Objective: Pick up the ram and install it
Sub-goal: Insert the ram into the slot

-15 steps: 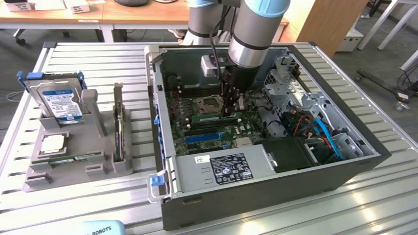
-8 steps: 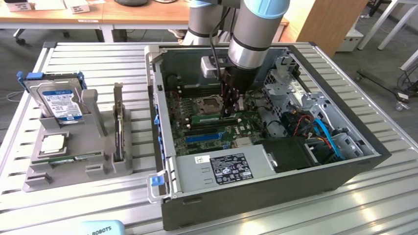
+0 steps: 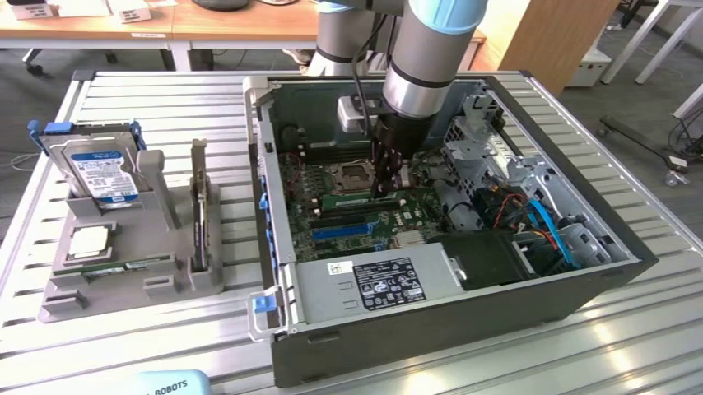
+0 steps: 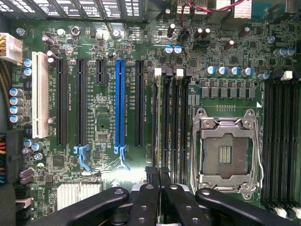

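Green ram point(image 3: 121, 266) lying flat in a grey holder point(image 3: 66, 300) on the slatted tabletop point(image 3: 165, 107), at the exterior view's left of the open computer case point(image 3: 439, 329). A blue-labelled hard drive point(image 3: 104, 173) and a silver processor chip point(image 3: 88, 240) share the holder. Inside the case, the hand point(image 3: 387, 191) hangs low over the motherboard point(image 4: 103, 94), above the black memory slots point(image 4: 171, 122) beside the open processor socket point(image 4: 225, 150). Its black fingers point(image 4: 146, 202) are drawn together; whether anything thin is pinched between them cannot be told.
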Robot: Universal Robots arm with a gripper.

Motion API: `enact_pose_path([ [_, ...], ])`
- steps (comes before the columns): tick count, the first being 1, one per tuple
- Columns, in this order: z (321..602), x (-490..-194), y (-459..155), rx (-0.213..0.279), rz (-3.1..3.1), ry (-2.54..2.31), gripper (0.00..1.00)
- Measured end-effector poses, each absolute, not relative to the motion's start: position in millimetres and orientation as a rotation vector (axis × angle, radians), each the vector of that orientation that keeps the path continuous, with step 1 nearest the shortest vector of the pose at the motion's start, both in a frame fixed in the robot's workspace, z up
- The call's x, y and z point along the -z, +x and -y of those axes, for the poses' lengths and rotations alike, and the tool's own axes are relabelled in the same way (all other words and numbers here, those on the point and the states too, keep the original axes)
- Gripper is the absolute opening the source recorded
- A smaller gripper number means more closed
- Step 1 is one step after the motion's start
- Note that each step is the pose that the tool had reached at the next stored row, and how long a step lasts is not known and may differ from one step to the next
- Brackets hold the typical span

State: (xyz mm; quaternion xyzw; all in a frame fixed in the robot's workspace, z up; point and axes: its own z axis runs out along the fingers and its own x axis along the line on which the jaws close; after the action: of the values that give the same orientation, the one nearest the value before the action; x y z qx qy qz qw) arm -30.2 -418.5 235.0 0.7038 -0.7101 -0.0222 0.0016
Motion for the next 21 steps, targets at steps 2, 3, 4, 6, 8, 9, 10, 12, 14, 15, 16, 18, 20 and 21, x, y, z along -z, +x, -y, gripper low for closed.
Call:
enact_pose_path([
  [2,418.4,-234.0,-30.2,0.070,2.229,2.209,0.12],
  [3,418.5,-233.4,-30.2,0.070,2.229,2.209,0.12],
  [4,418.5,-233.4,-30.2,0.070,2.229,2.209,0.12],
  [6,418.5,-233.4,-30.2,0.070,2.229,2.209,0.12],
  [8,418.5,-233.4,-30.2,0.070,2.230,2.208,0.12],
  [9,418.5,-233.3,-30.2,0.070,2.230,2.208,0.12],
  [10,418.5,-233.3,-30.2,0.070,2.230,2.208,0.12],
  [12,418.5,-233.2,-30.2,0.070,2.230,2.208,0.12],
  [14,418.5,-232.8,-30.2,0.070,2.230,2.208,0.12],
  [15,418.5,-232.5,-30.2,0.070,2.230,2.208,0.12],
  [16,418.5,-232.3,-30.2,0.070,2.230,2.208,0.12],
  [18,418.5,-232.1,-30.2,0.070,2.230,2.207,0.12],
  [20,418.5,-232.1,-30.2,0.070,2.230,2.208,0.12],
  [21,418.5,-231.8,-30.2,0.070,2.230,2.208,0.12],
])
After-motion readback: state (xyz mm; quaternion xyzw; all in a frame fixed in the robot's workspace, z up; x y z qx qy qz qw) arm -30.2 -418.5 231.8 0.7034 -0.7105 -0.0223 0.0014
